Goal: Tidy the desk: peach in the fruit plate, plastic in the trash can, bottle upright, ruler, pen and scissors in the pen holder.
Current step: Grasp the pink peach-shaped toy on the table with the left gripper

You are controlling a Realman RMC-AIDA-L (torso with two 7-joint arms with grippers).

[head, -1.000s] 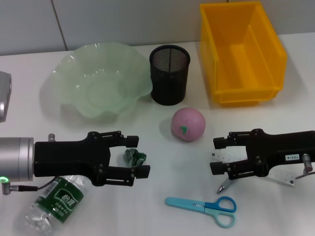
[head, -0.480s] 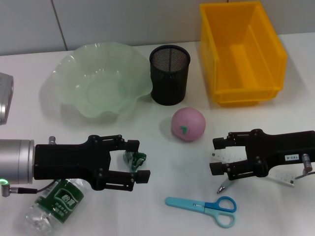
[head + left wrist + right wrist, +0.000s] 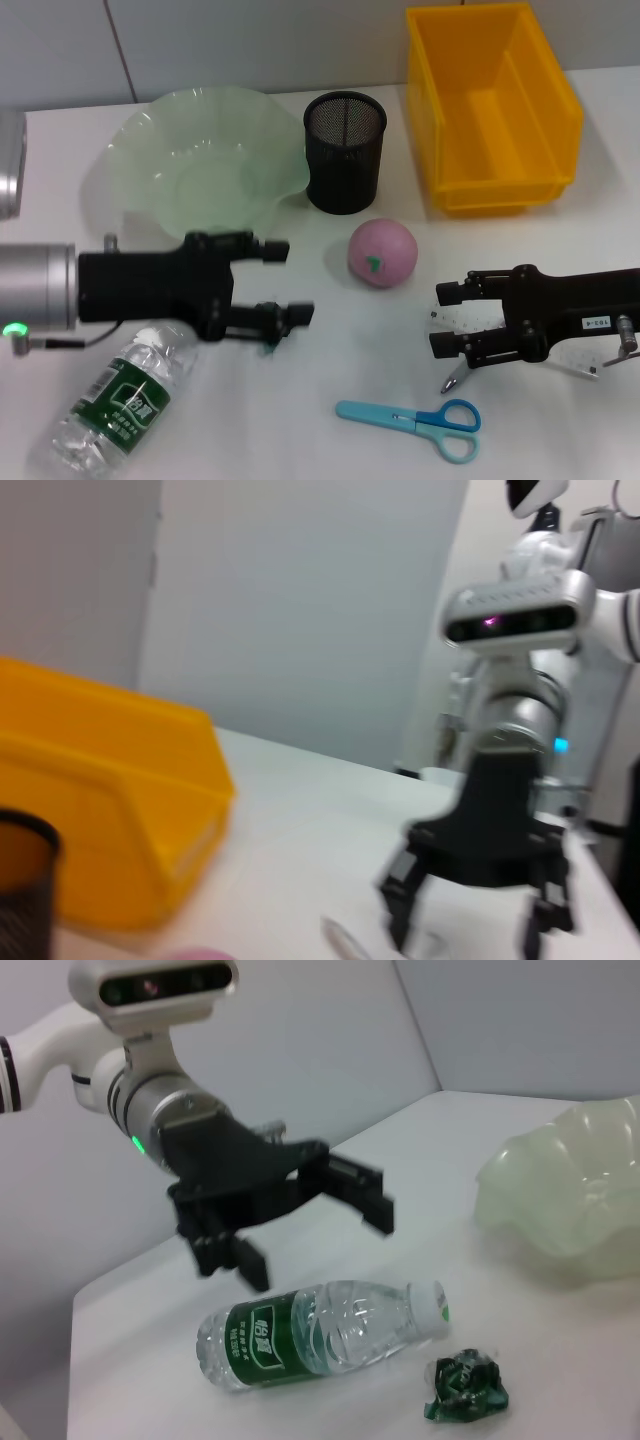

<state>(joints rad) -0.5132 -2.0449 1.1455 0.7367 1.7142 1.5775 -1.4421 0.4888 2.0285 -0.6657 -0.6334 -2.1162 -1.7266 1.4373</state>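
Head view gives me the whole desk: my left gripper [image 3: 280, 282] hangs with its fingers spread wide and holding nothing, just in front of the pale green fruit plate [image 3: 205, 170], and the crumpled green plastic [image 3: 272, 336] is almost hidden under its lower finger. From the right wrist camera I see that plastic [image 3: 465, 1389] lying free on the table, just beside the cap end of the bottle [image 3: 320, 1332], with the left gripper [image 3: 310, 1230] raised above both and touching neither. The bottle [image 3: 120, 398] lies on its side at the near left. The peach [image 3: 382, 253] sits on the table between the black mesh pen holder [image 3: 345, 150] and my right gripper [image 3: 448, 318], which I hold open over the clear ruler [image 3: 520, 338], with the tip of the pen [image 3: 452, 380] poking out just beneath it. The blue scissors [image 3: 415, 420] lie flat near the front edge. The yellow bin [image 3: 490, 105] stands at the far right, beside the pen holder. On the left wrist camera I pick out the right gripper [image 3: 470, 910], fingers apart above the table.
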